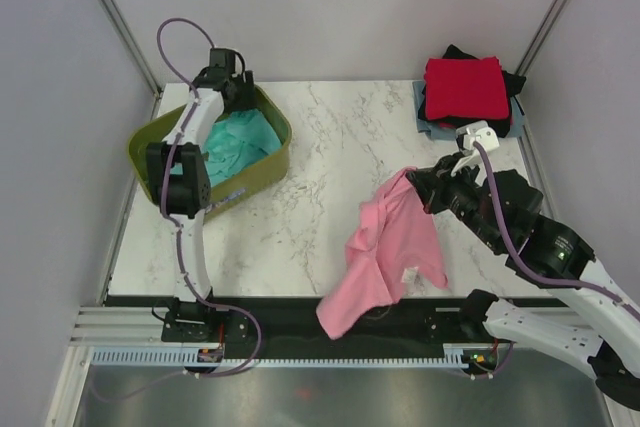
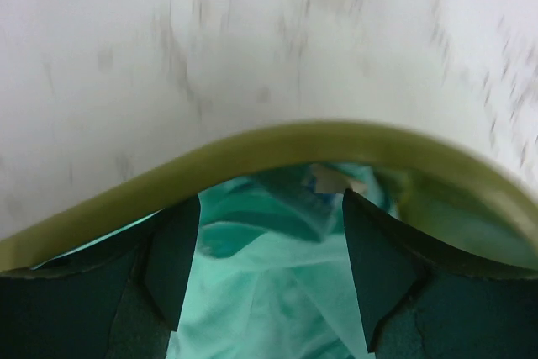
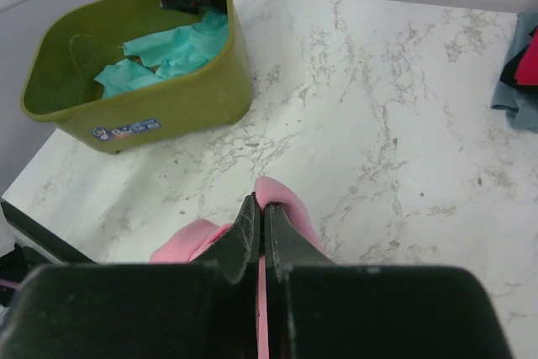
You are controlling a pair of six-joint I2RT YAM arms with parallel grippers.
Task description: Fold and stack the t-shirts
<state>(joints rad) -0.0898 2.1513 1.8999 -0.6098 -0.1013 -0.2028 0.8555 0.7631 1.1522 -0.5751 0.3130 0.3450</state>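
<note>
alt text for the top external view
The right gripper holds a pink t-shirt up by one edge, its lower part draping past the table's near edge. The left gripper reaches into an olive tub holding a teal t-shirt; folded shirts are stacked far right.

**Camera positions**

Top external: high, behind the arm bases, looking down on the whole white marbled tabletop [image 1: 330, 147]. Left wrist: very close, blurred, peering between left claw [image 2: 269, 199] fingers over the olive-green plastic tub [image 2: 294, 136] rim. Right wrist: raised, near, facing across tabletop toward that tub. All three share the tub.
</note>
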